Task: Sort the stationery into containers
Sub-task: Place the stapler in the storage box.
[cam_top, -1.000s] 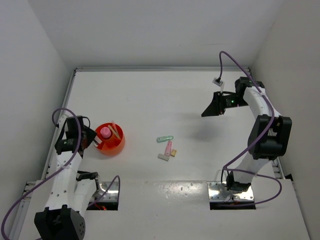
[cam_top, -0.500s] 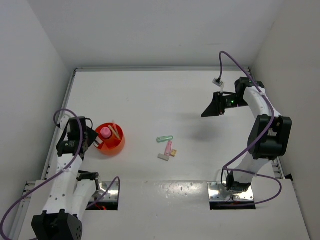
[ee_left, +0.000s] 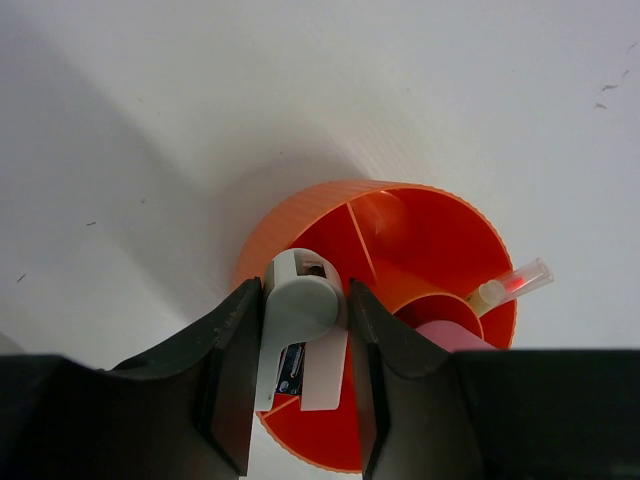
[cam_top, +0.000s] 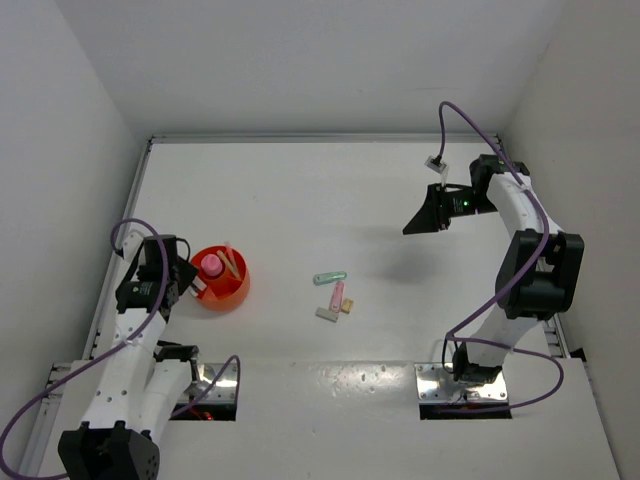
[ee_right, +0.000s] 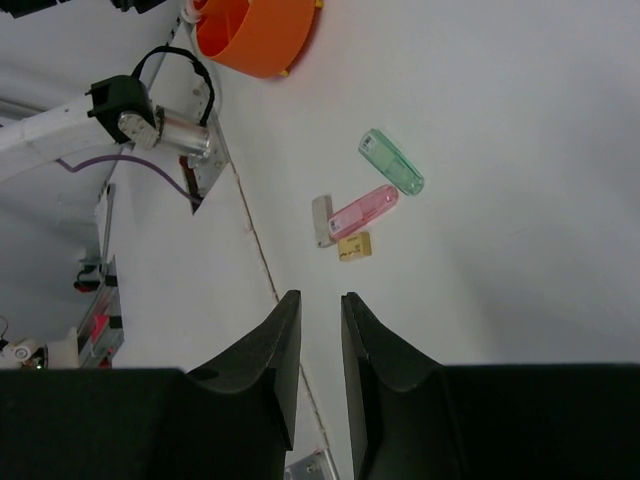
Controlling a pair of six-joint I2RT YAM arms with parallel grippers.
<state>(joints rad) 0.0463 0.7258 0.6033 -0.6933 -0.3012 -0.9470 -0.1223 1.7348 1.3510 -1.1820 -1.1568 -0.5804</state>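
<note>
The round orange bowl (cam_top: 226,294) with inner dividers stands at the left and holds a pink-capped tube (cam_top: 211,264) and a thin pen (cam_top: 231,263). My left gripper (cam_top: 190,283) is shut on a grey-white stationery item (ee_left: 298,308) and holds it over the bowl's near compartment (ee_left: 310,205). A mint-green marker (cam_top: 329,277), a pink marker (cam_top: 337,296), a white eraser (cam_top: 326,314) and a yellow eraser (cam_top: 346,306) lie together mid-table. My right gripper (cam_top: 412,227) hangs high at the far right, nearly shut and empty.
The right wrist view shows the markers (ee_right: 363,211) and erasers (ee_right: 355,246) far below, and the bowl (ee_right: 255,35) at its top edge. White walls close in the table on the left, back and right. The arm bases stand at the near edge.
My left arm has shifted slightly toward the near side, keeping the held item at the bowl's left rim. The right arm has not moved.
</note>
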